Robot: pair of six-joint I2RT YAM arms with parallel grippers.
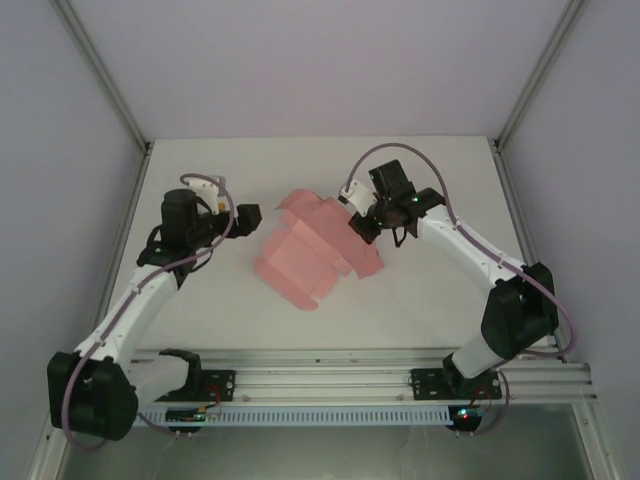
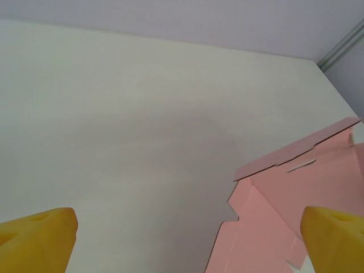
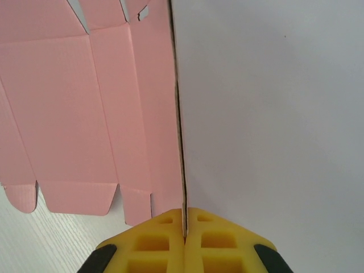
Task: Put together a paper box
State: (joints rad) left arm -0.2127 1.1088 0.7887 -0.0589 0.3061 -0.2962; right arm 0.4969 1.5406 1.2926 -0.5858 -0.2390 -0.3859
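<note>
Left claw (image 1: 248, 215) stands wide apart and holds nothing, just beside the paper box (image 1: 312, 250), which lies mid-bench (image 1: 420, 320). The box is a thin, light, floppy sheet, judged easily creased and best taken at a panel edge close to a crease. Its long axis appears diagonal, far-left to near-right. Right claw (image 3: 183, 219) is clamped on the box's right-hand edge.

Paper box (image 1: 315, 250) is basically a thin salmon-pink die-cut sheet: creased panels, small rounded flaps along the edges, only partly folded up. It sits mid-table, skewed on a diagonal. One edge on its right side is pinched in the right gripper (image 3: 183, 224).
</note>
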